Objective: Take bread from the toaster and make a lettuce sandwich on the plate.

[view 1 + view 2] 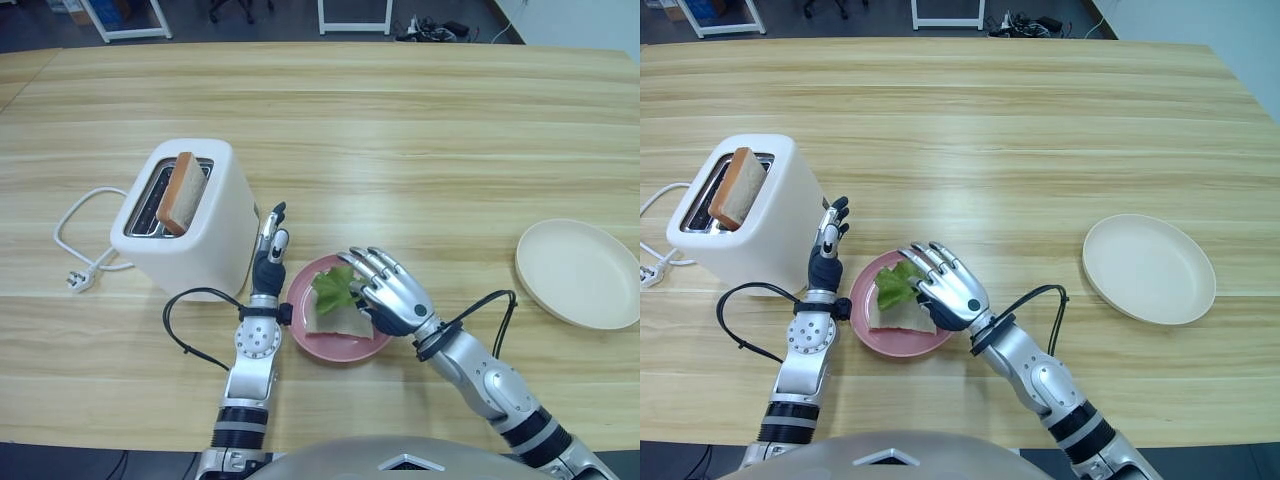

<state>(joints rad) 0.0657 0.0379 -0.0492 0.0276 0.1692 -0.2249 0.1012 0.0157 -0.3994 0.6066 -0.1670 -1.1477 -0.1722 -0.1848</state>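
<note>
A white toaster point(195, 218) stands at the left with one slice of bread point(178, 192) sticking up from its slot. To its right is a pink plate point(322, 347) holding a white bread slice point(345, 322) with a green lettuce leaf point(333, 287) on it. My right hand point(390, 291) hovers over the plate's right side, fingers spread above the lettuce, holding nothing. Between toaster and plate, my left hand point(270, 250) is upright with straight fingers, touching neither.
A cream plate point(578, 272) lies at the right of the wooden table. The toaster's white cord and plug point(78, 280) trail off to the left. Chair and table legs stand beyond the far edge.
</note>
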